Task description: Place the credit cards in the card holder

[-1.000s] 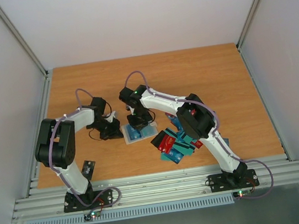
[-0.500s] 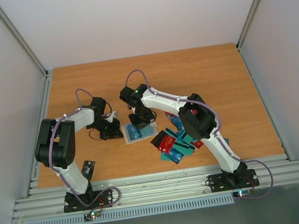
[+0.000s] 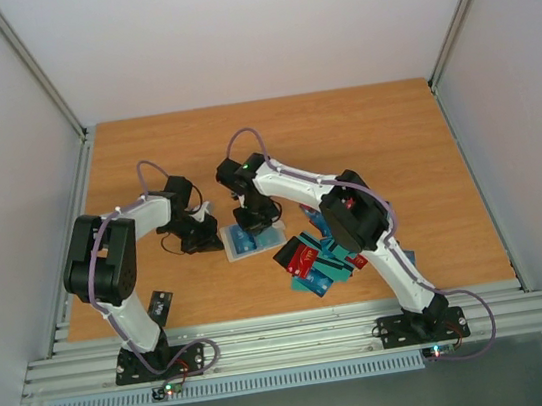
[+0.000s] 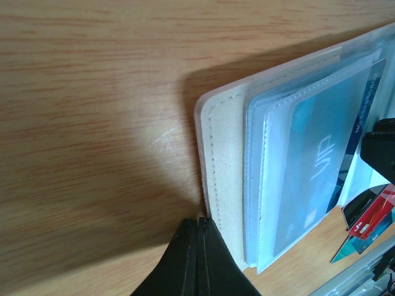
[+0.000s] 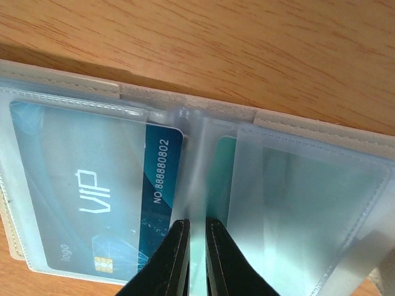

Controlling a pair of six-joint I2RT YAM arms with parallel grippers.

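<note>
The cream card holder point(image 3: 254, 240) lies open on the table, its clear sleeves up. A blue VIP card point(image 5: 92, 197) sits in a left sleeve and a teal card point(image 5: 217, 176) in a right one. My right gripper point(image 5: 197, 225) stands over the spine, nearly shut, with a small empty gap between its fingers. My left gripper point(image 4: 200, 221) is shut, its tips against the holder's cream edge point(image 4: 222, 160) at the left. Most of the loose credit cards point(image 3: 317, 260), red, teal, blue and black, are piled right of the holder.
A black card point(image 3: 160, 304) lies near the table's front left edge. The metal rail point(image 3: 289, 334) runs along the front, and white walls close the other sides. My right arm's elbow point(image 3: 358, 213) hangs over the card pile.
</note>
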